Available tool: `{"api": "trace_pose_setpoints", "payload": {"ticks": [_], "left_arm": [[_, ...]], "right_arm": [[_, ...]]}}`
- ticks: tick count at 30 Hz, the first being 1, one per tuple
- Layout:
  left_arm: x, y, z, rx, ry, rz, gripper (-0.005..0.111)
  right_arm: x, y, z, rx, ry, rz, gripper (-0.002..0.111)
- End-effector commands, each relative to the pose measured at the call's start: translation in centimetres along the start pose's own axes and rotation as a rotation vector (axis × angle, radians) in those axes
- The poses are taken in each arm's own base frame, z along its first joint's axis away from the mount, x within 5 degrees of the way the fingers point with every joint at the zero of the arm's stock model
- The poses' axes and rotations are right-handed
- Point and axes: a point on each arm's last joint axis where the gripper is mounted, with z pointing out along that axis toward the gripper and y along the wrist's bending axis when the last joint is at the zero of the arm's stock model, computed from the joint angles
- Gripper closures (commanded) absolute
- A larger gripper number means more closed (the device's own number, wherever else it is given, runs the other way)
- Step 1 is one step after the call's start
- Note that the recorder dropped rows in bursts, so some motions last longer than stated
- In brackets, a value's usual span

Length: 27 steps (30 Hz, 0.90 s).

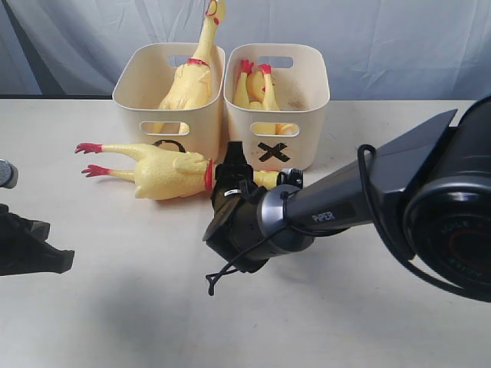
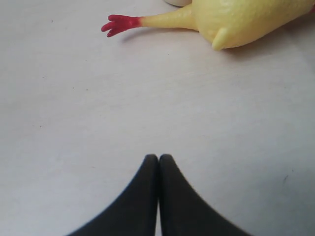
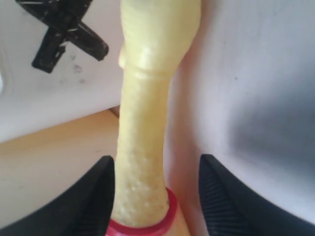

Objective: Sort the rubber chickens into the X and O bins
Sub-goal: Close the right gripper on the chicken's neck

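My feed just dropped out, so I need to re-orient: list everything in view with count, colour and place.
chicken in the O bin: one, yellow, upright, head above the rim
chicken in the X bin: one, yellow, red feet up
chicken on the table: one, yellow, lying before the bins
O bin: one, cream, left of the pair
X bin: one, cream, right of the pair
table: one, pale, under everything
backdrop cloth: one, grey-blue, behind the bins
left gripper: one, black, shut, empty, over bare table
right gripper: one, black, open, astride the table chicken's neck
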Motion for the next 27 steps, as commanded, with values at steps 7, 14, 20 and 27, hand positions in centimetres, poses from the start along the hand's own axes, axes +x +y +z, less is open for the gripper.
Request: {"api": "trace_pose_setpoints", "payload": {"ticks": [7, 14, 20, 27], "left_arm": [[0.0, 0.1, -0.1, -0.011, -0.009, -0.018, 0.107], [0.0, 0.1, -0.1, -0.011, -0.009, -0.018, 0.107], [0.0, 0.1, -0.1, -0.011, -0.009, -0.018, 0.107], [0.0, 0.1, -0.1, -0.011, -0.009, -0.018, 0.107]], "right_arm": [[-0.3, 0.5, 0.2, -0.023, -0.009, 0.007, 0.058], [-0.7, 0.7, 0.5, -0.026, -0.02, 0.013, 0.058], [-0.8, 0.5, 0.6, -0.023, -0.033, 0.016, 0.058], [-1.1, 0.2, 1.0, -0.019, -0.051, 0.022, 0.058]]}}
